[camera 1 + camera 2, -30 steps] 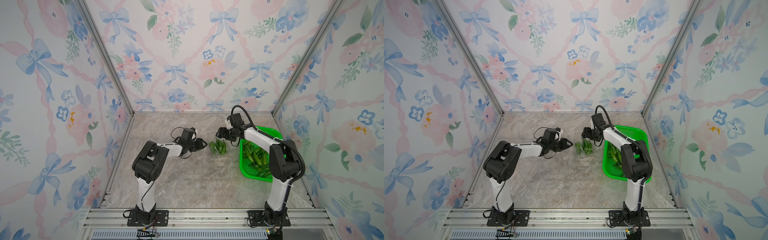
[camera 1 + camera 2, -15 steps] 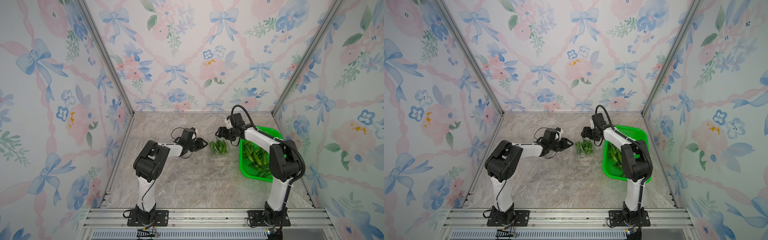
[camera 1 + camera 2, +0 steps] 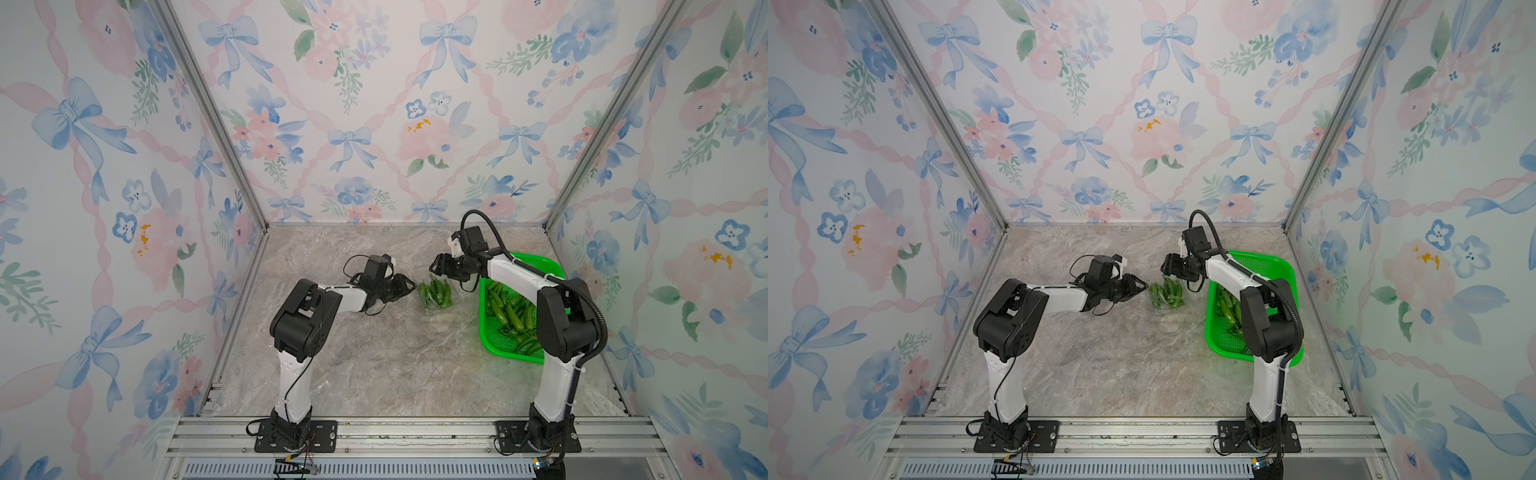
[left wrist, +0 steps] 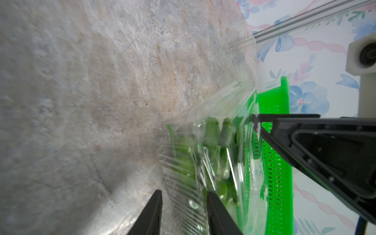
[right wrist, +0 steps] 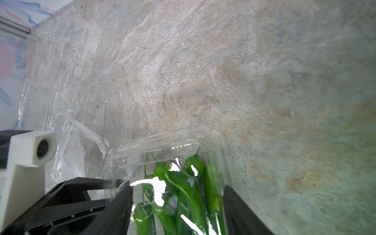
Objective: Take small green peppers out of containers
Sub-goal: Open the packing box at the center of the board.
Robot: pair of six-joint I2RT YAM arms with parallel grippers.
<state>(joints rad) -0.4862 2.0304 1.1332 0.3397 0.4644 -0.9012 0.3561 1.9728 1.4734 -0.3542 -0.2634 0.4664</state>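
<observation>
Top views: container (image 3: 434, 293) of small green peppers (image 5: 193, 164) mid surface (image 3: 374, 353), basket (image 3: 552, 266) at its 3 o'clock.
Left claw (image 4: 184, 192): apart, astride 9 o'clock rim.
Right claw (image 5: 178, 187): apart around it.
Risk: your squeeze buckles thin plastic, peppers spill.

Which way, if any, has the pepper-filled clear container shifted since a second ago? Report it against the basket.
No. In both top views the clear container of peppers keeps the same gap from the rim of the green basket.
</observation>
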